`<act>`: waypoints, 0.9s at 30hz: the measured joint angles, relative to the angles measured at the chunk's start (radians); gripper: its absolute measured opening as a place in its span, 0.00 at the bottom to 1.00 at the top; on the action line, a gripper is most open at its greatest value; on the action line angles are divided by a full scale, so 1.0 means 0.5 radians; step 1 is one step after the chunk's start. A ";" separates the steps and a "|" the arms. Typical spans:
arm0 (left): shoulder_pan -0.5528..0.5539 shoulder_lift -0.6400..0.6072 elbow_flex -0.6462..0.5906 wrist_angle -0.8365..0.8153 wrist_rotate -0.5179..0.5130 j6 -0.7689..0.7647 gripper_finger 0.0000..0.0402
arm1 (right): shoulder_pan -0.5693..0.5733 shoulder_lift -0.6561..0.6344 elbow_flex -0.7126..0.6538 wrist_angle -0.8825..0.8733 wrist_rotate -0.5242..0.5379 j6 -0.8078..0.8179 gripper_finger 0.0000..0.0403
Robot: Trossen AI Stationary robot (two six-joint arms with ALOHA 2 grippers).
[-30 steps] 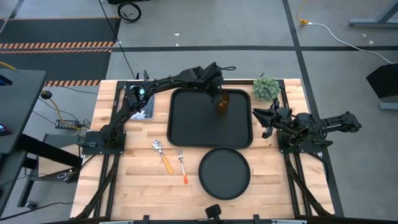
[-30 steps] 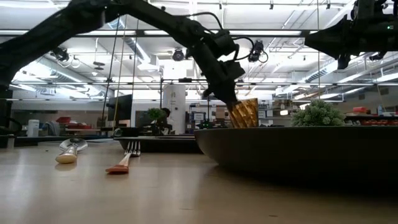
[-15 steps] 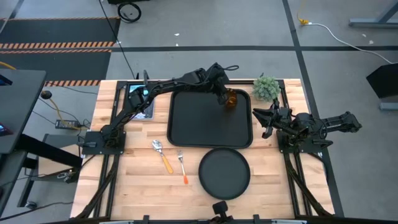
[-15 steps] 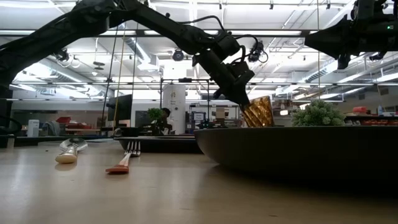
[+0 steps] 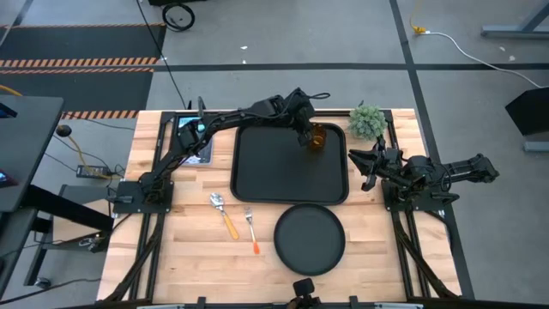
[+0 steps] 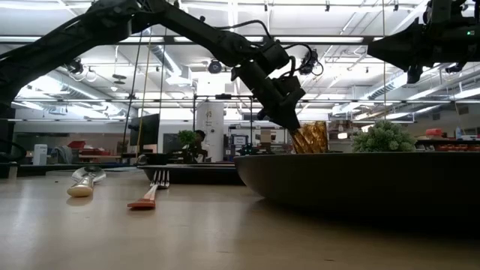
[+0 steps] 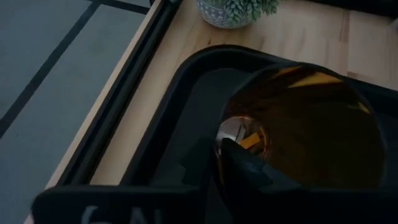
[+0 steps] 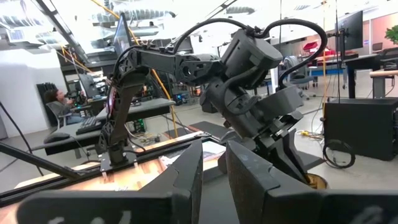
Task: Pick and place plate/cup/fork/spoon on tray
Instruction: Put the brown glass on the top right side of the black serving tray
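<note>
Though overhead hides it, left gripper fingers are releasing the tilted cup.

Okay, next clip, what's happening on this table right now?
The left end effector is opening around the small translucent amber cup, releasing it at the far right corner of the large black rectangular tray, near the small green potted plant. The round black plate, the orange-red-handled fork and the yellow-handled spoon lie on the wooden table, off the tray. The right end effector waits beside the tray's right edge.
</note>
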 joint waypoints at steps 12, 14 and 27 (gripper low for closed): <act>0.020 -0.010 -0.001 0.188 0.037 0.059 0.43 | 0.000 0.000 0.000 0.000 0.000 0.000 0.19; 0.027 -0.041 -0.001 0.173 0.089 0.115 0.45 | 0.000 0.000 0.000 0.000 0.000 0.000 0.19; 0.085 -0.161 0.000 -0.573 0.147 0.305 0.38 | 0.000 0.000 0.000 0.000 0.000 0.000 0.19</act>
